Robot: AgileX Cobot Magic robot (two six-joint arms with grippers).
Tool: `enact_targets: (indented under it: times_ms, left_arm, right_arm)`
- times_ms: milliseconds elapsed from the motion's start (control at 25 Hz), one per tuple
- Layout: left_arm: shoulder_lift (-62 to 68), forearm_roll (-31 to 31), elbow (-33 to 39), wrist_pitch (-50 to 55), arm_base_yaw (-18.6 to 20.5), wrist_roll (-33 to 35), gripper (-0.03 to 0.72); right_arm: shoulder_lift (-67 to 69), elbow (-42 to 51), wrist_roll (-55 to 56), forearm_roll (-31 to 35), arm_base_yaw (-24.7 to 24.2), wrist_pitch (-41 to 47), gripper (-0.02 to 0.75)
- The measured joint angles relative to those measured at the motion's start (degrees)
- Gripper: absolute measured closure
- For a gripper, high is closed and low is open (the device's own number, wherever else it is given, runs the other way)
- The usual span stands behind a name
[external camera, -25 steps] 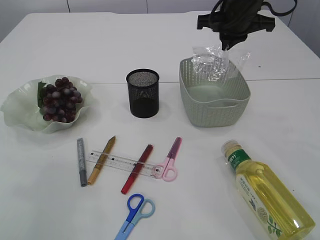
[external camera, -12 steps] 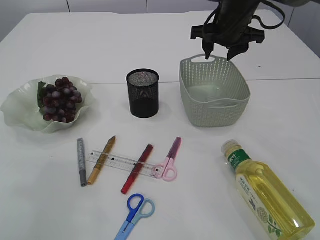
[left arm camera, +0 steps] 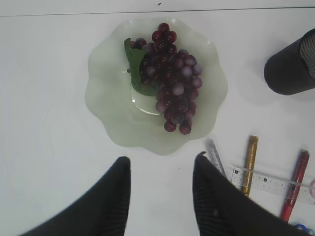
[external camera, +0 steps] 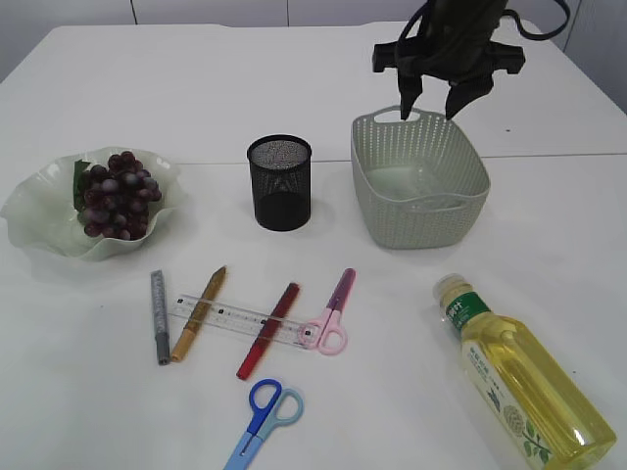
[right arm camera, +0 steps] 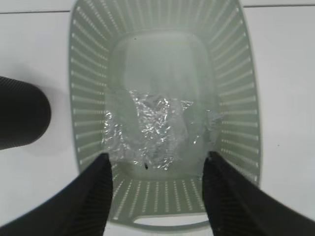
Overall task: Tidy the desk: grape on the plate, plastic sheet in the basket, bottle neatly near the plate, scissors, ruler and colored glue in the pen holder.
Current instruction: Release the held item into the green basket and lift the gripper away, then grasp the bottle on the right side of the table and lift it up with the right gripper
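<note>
The dark grapes (external camera: pixel 116 193) lie on the pale green wavy plate (external camera: pixel 29 215); they also show in the left wrist view (left arm camera: pixel 170 78) on the plate (left arm camera: pixel 108 103). My left gripper (left arm camera: pixel 160 162) is open and empty over bare table just in front of the plate. My right gripper (external camera: pixel 429 100) is open above the opening of the grey-green basket (external camera: pixel 421 211). The crumpled clear plastic sheet (right arm camera: pixel 152 130) lies inside the basket (right arm camera: pixel 88 64). The black mesh pen holder (external camera: pixel 280 182) stands between plate and basket. The bottle of yellow liquid (external camera: pixel 519 382) lies on its side.
In front of the pen holder lie a grey glue stick (external camera: pixel 159 315), a gold one (external camera: pixel 199 311), a red one (external camera: pixel 267 330), a clear ruler (external camera: pixel 240 319), pink scissors (external camera: pixel 331 315) and blue scissors (external camera: pixel 260 419).
My right gripper held the plastic sheet over the basket, then opened and let it drop inside. It now hovers open above the basket.
</note>
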Motion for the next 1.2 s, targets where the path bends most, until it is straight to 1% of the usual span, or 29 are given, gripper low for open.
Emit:
enact_targets:
  times_ms: [120, 200, 400, 680, 1000, 1120, 1200]
  left_arm:
    - [0.4, 0.09, 0.0, 0.0, 0.0, 0.0, 0.379]
    - [0.48, 0.09, 0.0, 0.0, 0.0, 0.0, 0.379]
    - [1.16, 0.09, 0.0, 0.0, 0.0, 0.0, 0.38]
    - [1.52, -0.13, 0.0, 0.0, 0.0, 0.0, 0.38]
    - [1.52, -3.47, 0.0, 0.0, 0.0, 0.0, 0.38]
    - [1.52, -4.2, 0.0, 0.0, 0.0, 0.0, 0.38]
    - [1.52, -4.42, 0.0, 0.0, 0.0, 0.0, 0.38]
  right_arm:
    - [-0.71, 0.0, -2.73, 3.72, 0.0, 0.39, 0.306]
    - [-1.75, 0.23, -3.73, 4.87, 0.0, 0.39, 0.306]
    - [-7.73, 6.14, -4.44, 4.87, 0.0, 0.39, 0.306]
    - [-21.75, 22.34, -4.77, 4.16, 0.0, 0.39, 0.307]
    - [-38.69, 43.43, -4.85, 4.12, 0.0, 0.39, 0.306]
    - [-40.78, 48.31, -4.85, 4.87, 0.0, 0.44, 0.306]
    - [-40.52, 49.4, -5.01, 5.49, 0.0, 0.44, 0.306]
